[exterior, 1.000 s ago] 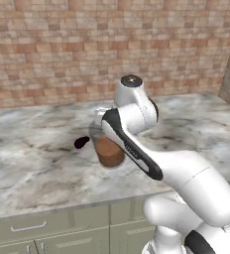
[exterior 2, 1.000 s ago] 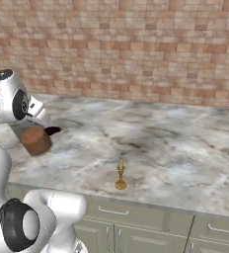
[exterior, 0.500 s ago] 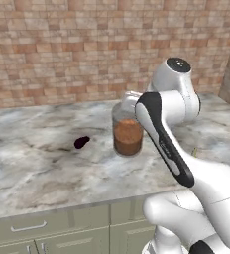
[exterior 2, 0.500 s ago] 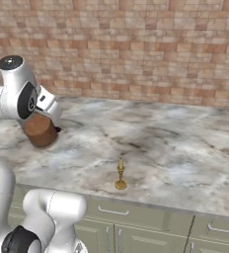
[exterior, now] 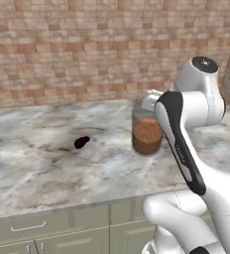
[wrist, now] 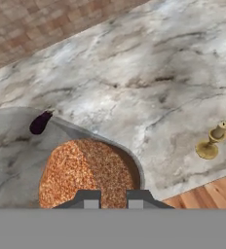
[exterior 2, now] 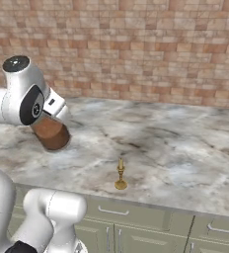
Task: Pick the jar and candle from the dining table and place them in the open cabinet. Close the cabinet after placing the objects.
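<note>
Hiding jar (exterior: 146,135) top, gripper (wrist: 113,197) clamped

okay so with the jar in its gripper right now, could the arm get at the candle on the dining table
Probably not yet. The gripper is shut on the jar, so it has no free jaws. The way itself looks free: the candle stands upright and alone near the front edge of the dining table, nothing around it.

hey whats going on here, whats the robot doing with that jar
The robot arm has the jar of brown powder clamped in its gripper, jaws shut on it, carrying it above the dining table. The gold candle stands near the table's front edge, and a dark oval blob lies on the marble.
</note>
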Controlling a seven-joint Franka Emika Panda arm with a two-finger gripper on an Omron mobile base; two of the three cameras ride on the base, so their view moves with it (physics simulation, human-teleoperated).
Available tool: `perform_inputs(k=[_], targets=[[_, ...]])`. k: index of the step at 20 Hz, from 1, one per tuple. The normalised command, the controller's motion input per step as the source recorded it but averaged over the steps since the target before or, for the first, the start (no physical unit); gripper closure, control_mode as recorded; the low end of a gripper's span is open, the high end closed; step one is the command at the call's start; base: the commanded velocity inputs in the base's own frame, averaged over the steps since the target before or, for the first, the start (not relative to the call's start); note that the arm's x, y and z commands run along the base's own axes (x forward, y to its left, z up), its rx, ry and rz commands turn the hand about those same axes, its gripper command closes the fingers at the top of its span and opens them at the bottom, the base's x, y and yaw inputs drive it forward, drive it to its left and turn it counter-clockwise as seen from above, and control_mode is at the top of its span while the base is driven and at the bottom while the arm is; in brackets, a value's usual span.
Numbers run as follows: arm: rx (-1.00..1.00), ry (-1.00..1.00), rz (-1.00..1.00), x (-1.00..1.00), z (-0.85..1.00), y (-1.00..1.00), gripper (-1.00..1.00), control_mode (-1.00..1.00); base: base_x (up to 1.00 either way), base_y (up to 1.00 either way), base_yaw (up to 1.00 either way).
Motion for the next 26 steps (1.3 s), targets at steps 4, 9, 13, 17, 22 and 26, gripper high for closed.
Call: perform_inputs(k=[4,9,13,17,22,26], targets=[[0.00,-0.19,-0.13,-0.31,-0.10,-0.55,1.00,-1.00,0.00,0.00,0.00],[0.00,-0.26,-0.10,-0.27,0.00,-0.43,1.00,-1.00,0.00,0.00,0.00],[0.00,-0.09,-0.08,-0.18,0.00,-0.26,1.00,-1.00,0.00,0.00,0.00],[0.00,-0.04,-0.03,-0.11,0.00,-0.13,1.00,-1.00,0.00,0.00,0.00],[0.01,0.02,-0.01,-0.08,0.05,-0.10,1.00,-1.00,0.00,0.00,0.00],[0.02,0.01,0.00,-0.06,0.00,-0.04,1.00,-1.00,0.00,0.00,0.00]])
